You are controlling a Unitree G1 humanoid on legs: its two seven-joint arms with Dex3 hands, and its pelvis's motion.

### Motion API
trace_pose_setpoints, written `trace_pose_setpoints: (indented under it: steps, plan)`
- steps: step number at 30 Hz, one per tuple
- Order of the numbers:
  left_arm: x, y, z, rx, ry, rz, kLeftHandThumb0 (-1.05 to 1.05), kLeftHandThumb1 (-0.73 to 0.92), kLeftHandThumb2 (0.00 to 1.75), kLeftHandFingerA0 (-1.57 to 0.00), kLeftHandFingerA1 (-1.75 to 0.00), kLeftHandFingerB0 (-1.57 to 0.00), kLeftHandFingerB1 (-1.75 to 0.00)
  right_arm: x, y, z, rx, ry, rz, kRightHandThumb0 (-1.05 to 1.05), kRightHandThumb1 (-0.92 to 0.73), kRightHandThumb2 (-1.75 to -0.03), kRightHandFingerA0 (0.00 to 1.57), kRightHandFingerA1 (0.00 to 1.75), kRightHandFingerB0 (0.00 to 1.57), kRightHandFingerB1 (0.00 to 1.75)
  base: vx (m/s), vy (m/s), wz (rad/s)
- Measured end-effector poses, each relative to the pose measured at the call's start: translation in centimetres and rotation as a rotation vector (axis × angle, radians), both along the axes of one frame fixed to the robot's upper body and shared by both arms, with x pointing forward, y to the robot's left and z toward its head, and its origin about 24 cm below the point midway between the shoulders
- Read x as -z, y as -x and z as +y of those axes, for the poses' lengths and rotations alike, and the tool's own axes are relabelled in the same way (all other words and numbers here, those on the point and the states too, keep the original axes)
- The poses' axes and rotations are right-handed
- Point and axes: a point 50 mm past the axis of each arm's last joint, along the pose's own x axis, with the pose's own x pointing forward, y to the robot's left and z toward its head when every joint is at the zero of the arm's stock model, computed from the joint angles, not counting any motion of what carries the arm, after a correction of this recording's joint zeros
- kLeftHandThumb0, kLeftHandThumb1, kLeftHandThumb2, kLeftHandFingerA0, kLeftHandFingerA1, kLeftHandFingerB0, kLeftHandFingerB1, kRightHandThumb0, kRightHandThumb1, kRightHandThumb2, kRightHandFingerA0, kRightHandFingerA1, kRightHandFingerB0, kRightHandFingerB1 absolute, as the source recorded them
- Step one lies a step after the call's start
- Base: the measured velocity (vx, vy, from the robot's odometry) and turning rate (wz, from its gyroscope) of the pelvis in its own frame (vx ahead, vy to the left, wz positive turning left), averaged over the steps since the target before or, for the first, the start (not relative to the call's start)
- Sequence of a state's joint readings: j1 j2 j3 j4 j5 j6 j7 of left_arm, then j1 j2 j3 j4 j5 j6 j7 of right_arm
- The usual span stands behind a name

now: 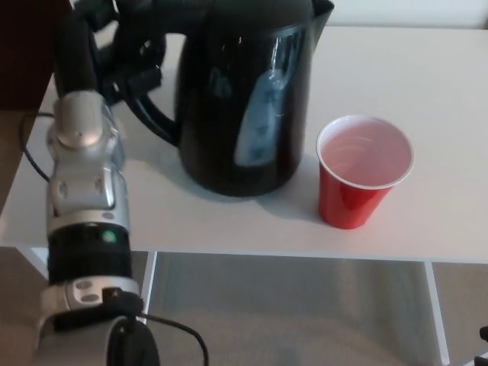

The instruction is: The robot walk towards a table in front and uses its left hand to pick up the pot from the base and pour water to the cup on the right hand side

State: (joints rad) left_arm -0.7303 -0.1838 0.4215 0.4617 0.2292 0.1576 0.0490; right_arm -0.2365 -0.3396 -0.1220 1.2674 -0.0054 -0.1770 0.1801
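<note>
Our left hand (126,57) is wrapped around the handle of the black pot (244,99), its dark fingers closed on the loop at about ten o'clock from the pot's body. We see the pot upright on the white desk (427,84), or just above it; the base rim sits so close to the surface that we cannot tell whether it touches. Its spout points toward two o'clock, near the top edge of the view. The red cup (364,171) stands at three o'clock from the pot, just beside it and not touching, its mouth open and facing up. We cannot make out whether any water lies in the cup; the inside looks pale and even. No base for the pot shows in the view, and only the tips of our right hand show, at the lower right edge.

We judge that the pot is in hand and level, so the pouring step is either finished or waiting. If it is still to do, the next move calls for lifting the pot, carrying the spout over the cup's rim and tipping gently toward three o'clock, without knocking the light cup.
</note>
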Motion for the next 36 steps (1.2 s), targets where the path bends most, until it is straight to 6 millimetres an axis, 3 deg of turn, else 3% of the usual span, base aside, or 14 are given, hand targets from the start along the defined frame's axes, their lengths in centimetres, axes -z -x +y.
trace_pose_setpoints:
  steps: [4,8,9,10,13,14,27,28,34,35,36]
  plan:
    - [0.5,0.2,-0.9,0.026,0.034,0.025,-0.06,0.82,0.62,-0.79,-1.68,-0.67,-1.21,-0.1,-0.2,0.0,-0.005,0.008,-0.002,-0.31,-0.26,-0.85,0.61,0.8,0.52,0.71,0.0,0.0,0.0]
    - [0.6,0.3,-1.4,0.042,0.031,0.031,-0.06,0.82,0.62,-0.79,-1.68,-0.67,-1.21,-0.1,-0.2,0.0,-0.012,0.015,0.002,-0.31,-0.26,-0.85,0.61,0.8,0.52,0.71,0.0,0.0,0.0]
    - [0.7,0.4,-1.5,0.046,0.03,0.034,-0.3,0.64,0.59,-0.5,-0.42,-0.29,-0.31,-0.1,-0.2,0.1,-0.014,0.018,0.003,-0.32,-0.25,-0.85,0.62,0.8,0.52,0.71,0.0,0.0,0.0]
    - [0.7,0.4,-1.6,0.051,0.029,0.034,-0.24,0.54,0.99,-0.01,-0.49,0.0,-0.48,-0.1,-0.2,0.1,-0.016,0.02,0.004,-0.34,-0.23,-0.86,0.62,0.8,0.53,0.71,0.0,0.0,0.0]
    - [0.4,0.5,-1.4,0.099,0.013,0.034,-0.24,0.54,0.99,-0.01,-0.49,0.0,-0.48,-0.1,-0.4,0.1,-0.026,0.025,0.004,-0.34,-0.23,-0.86,0.62,0.8,0.53,0.71,0.0,0.0,0.0]
    - [0.1,0.5,-1.3,0.117,0.008,0.031,-0.61,0.39,0.7,0.0,0.0,0.0,-0.05,-0.2,-0.5,0.2,-0.029,0.027,0.003,-0.32,-0.24,-0.86,0.6,0.8,0.51,0.71,0.0,0.0,0.0]
    - [-2.7,0.2,2.2,0.295,-0.176,0.06,-0.67,0.4,0.78,0.0,0.0,0.0,-0.04,-0.6,-1.3,0.3,-0.042,0.031,-0.014,-0.34,-0.24,-0.85,0.6,0.8,0.51,0.72,0.0,0.0,0.0]
    - [-2.8,0.2,2.3,0.302,-0.185,0.063,-0.82,0.42,0.58,0.0,0.0,0.0,0.0,-0.6,-1.4,0.3,-0.042,0.031,-0.015,-0.33,-0.24,-0.85,0.61,0.8,0.51,0.71,0.0,0.0,0.0]
    - [-3.7,0.3,3.4,0.389,-0.292,0.118,-0.72,0.45,0.54,0.0,0.0,0.0,0.0,-0.6,-1.4,0.3,-0.043,0.031,-0.015,-0.31,-0.24,-0.84,0.6,0.8,0.52,0.71,0.0,0.0,0.0]
    - [-3.8,0.3,3.6,0.402,-0.309,0.126,-0.73,0.42,0.8,0.0,-0.01,0.0,0.0,-0.6,-1.4,0.3,-0.043,0.031,-0.015,-0.31,-0.24,-0.84,0.6,0.79,0.52,0.71,0.0,0.0,0.0]
    - [-3.9,0.4,3.7,0.412,-0.323,0.133,-0.73,0.42,0.8,0.0,-0.01,0.0,0.0,-0.6,-1.4,0.3,-0.043,0.031,-0.015,-0.31,-0.24,-0.84,0.6,0.79,0.52,0.71,0.0,0.0,0.0]
